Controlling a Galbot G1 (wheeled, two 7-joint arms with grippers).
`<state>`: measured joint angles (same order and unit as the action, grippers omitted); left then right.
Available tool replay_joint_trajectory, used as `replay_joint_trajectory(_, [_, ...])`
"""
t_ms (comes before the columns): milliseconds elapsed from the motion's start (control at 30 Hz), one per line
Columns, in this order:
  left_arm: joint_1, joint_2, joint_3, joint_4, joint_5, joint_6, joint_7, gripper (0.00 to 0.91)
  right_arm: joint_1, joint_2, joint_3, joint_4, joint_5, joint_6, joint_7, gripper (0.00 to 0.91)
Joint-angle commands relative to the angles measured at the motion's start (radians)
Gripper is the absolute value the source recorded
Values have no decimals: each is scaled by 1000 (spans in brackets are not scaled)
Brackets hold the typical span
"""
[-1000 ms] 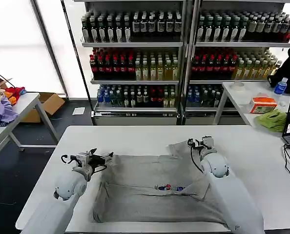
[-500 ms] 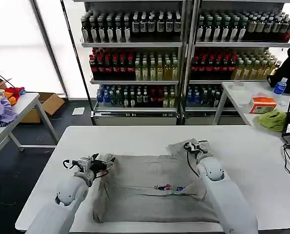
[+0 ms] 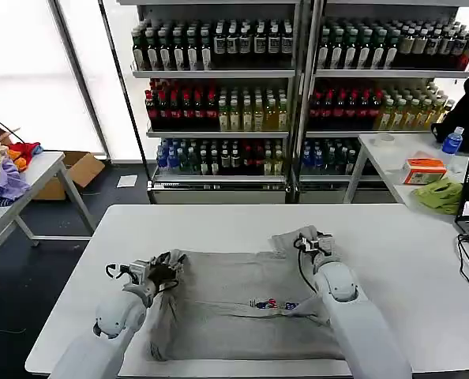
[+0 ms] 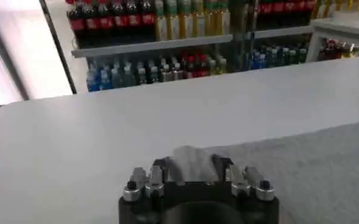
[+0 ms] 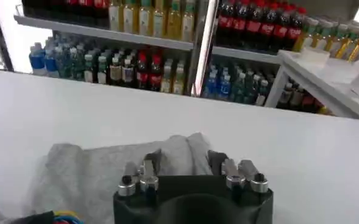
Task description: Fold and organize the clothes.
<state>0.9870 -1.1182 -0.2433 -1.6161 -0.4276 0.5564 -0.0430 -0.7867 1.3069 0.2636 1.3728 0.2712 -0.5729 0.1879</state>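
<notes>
Grey knit cloth, the shirt (image 3: 242, 304) lies flat on the white worktop (image 3: 219, 225), near the front edge, its long axis running side to side. A small multicoloured print (image 3: 272, 303) shows right of centre. Its surface is soft and matte, with shallow folds along the near hem and a raised fold line across the middle.

Left arm: reaches forward from the lower left, forearm rising toward the shirt's far left corner. The left tool (image 3: 162, 271) is pinching a bunched bit of that corner; in the left wrist view the cloth (image 4: 194, 164) sits between the fingers (image 4: 147, 176).

Right arm: extends forward over the shirt's right side, wrist at the far right corner. The right tool (image 3: 313, 241) is pressed onto a gathered sleeve (image 3: 288, 238); in the right wrist view crumpled grey fabric (image 5: 173, 155) is held between its fingers (image 5: 147, 165).

Shelves of bottles (image 3: 298, 95) stand behind the worktop.
</notes>
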Motion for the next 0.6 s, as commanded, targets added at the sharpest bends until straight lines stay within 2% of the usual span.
replay_joint_trajectory(33, [12,-5,3,2,3,10,-1,0,-32,10,5,-3,-3,-4,0,0])
replay_joint_trajectory(233, [27,-16,2,-9,13,-7,6,0,-53,21,28,10,0,4,0,0])
replay_joint_trajectory(600, [46,-21,-14,-47,60,-157,11,0,-75,34,79,134,20,52,0,0])
